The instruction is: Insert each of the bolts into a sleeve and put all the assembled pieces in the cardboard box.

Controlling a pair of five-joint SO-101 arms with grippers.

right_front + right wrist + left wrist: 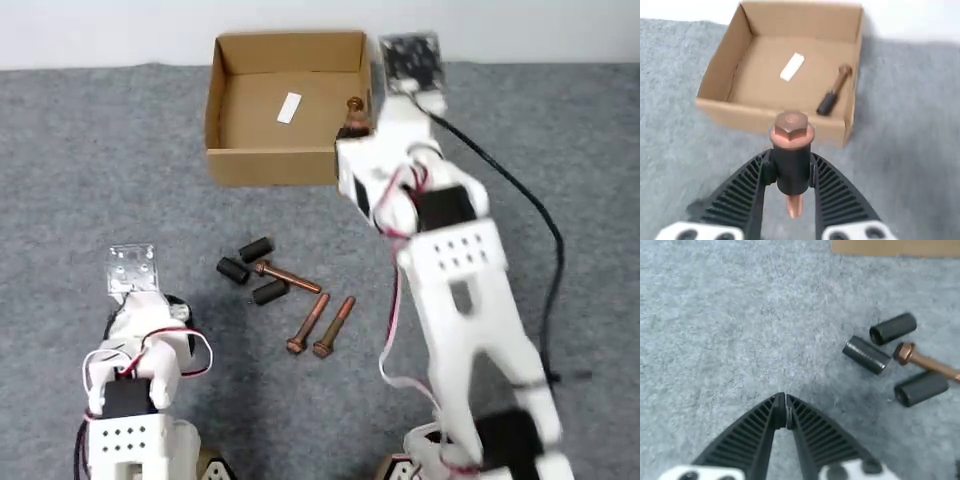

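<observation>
Pinched upright in right gripper (pixel 790 162): sleeved bolt (pixel 791 150), near cardboard box (pixel 270 165), upper centre of high view. Pressed together, lower left: left gripper (pixel 785 405). Centre: loose sleeves (pixel 257 248), bolts (pixel 308 322).

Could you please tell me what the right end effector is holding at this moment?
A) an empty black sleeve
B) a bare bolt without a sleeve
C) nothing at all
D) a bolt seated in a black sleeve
D: in the right wrist view the right end effector is clamped on a black sleeve, with the copper head of the bolt above the sleeve and the bolt's tip poking out below.
</observation>
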